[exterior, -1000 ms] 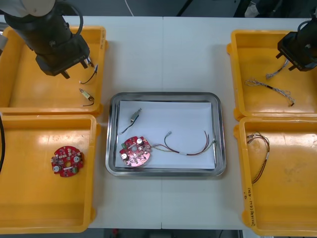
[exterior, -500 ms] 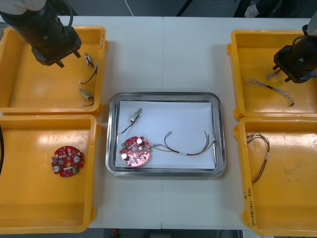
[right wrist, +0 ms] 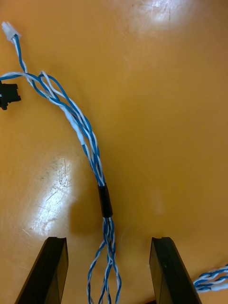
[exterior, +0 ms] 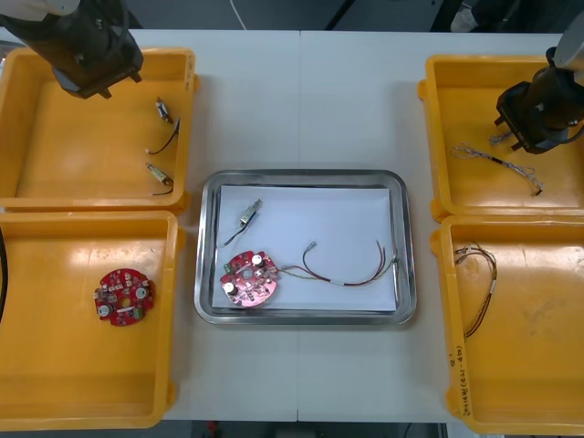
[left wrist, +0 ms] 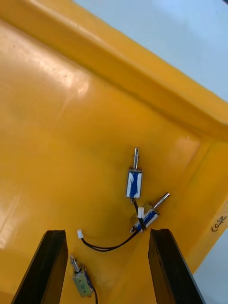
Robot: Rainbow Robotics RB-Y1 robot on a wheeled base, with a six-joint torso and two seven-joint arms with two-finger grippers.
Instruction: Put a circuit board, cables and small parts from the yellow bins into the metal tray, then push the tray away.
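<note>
Now the right tool (right wrist: 108, 243), spread wide astride the twisted blue and white cable (right wrist: 83, 126) in the yellow plastic bin (exterior: 436, 119) beyond and right of the shiny metal tray (exterior: 407, 246), should sink straight and pinch its black sleeve (right wrist: 105, 199), while the left tool (left wrist: 107, 233), also wide, hangs beyond and left of that tray.

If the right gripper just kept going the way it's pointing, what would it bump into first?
Probably the twisted blue and white cable, lying between the right gripper's open fingers on the yellow bin floor; the depth is unclear.
</note>
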